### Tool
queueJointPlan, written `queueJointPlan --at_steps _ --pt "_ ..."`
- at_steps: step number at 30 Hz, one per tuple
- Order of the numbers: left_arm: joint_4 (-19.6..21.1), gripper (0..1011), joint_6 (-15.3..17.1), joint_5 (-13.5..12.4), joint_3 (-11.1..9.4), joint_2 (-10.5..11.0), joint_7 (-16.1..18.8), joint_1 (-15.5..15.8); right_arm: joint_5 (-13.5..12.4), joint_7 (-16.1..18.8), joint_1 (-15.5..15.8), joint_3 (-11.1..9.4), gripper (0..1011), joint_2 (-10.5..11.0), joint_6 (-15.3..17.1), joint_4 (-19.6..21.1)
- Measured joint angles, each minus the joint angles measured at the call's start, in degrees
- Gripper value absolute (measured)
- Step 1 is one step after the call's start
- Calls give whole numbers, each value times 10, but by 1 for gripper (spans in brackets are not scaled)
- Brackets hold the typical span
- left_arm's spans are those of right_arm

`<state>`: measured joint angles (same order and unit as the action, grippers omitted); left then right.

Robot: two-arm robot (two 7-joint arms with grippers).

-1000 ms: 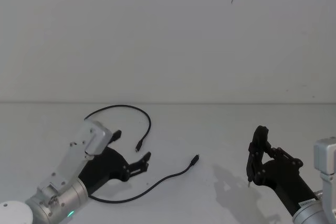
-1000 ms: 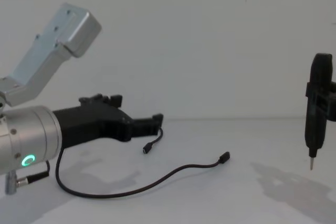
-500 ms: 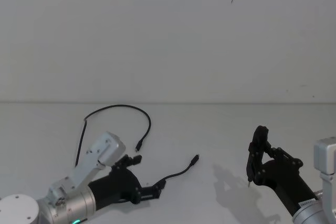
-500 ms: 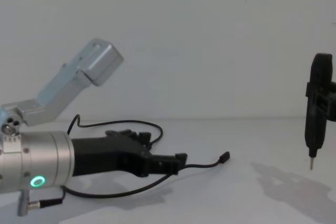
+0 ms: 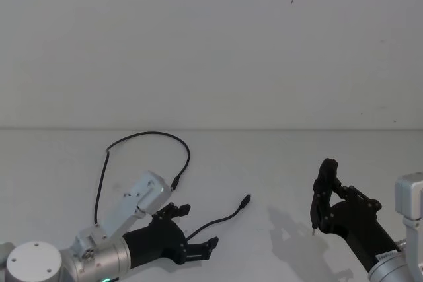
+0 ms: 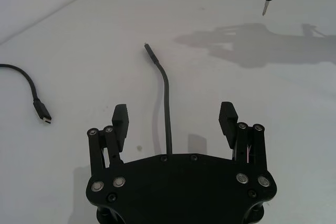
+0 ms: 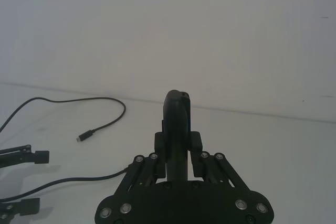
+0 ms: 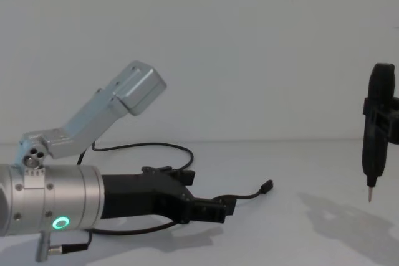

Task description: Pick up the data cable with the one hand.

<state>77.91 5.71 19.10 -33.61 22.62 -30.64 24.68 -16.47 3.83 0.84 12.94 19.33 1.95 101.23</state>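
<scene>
The data cable (image 5: 153, 133) lies flat on the white table (image 5: 277, 156), a thin black cord in a long, loose curve. In the head view, one plug (image 5: 246, 199) rests at about two o'clock from the left gripper (image 5: 195, 229). From that plug the cord runs back toward seven o'clock, straight into the gap between the gripper's fingers, and is then hidden under the arm. It shows again on the arm's other side, climbs toward twelve o'clock, arches over and drops to the second plug (image 5: 175, 183). That plug lies at about eleven o'clock from the gripper, near it but apart.

The left gripper is spread wide. In the left wrist view its two pads (image 6: 121, 116) stand on either side of the cord, which runs up the middle of the gap, and neither pad touches it. The chest view shows the gripper low over the table, its black fingers reaching forward from a thick silver wrist with a green ring (image 8: 60, 222). I cannot tell whether the fingers touch the table.

The right gripper (image 5: 327, 196) hangs at about three o'clock from the left one, well apart from it and from the cord. Its fingers are closed on a slim black pointed tool (image 8: 371, 166), which is held upright, tip down, above the table.
</scene>
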Motion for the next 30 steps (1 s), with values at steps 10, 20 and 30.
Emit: queueJointPlan --at_steps 10,20,30 --pt "-25 1001 -11 -6 0 -19 6 11 0 0 0 0 269 0 0 0" --pt "-55 1001 -12 -12 -6 -40 1 25 0 0 0 0 269 0 0 0" --pt "-72 888 -5 -18 -11 -53 -4 31 0 0 0 0 269 0 0 0"
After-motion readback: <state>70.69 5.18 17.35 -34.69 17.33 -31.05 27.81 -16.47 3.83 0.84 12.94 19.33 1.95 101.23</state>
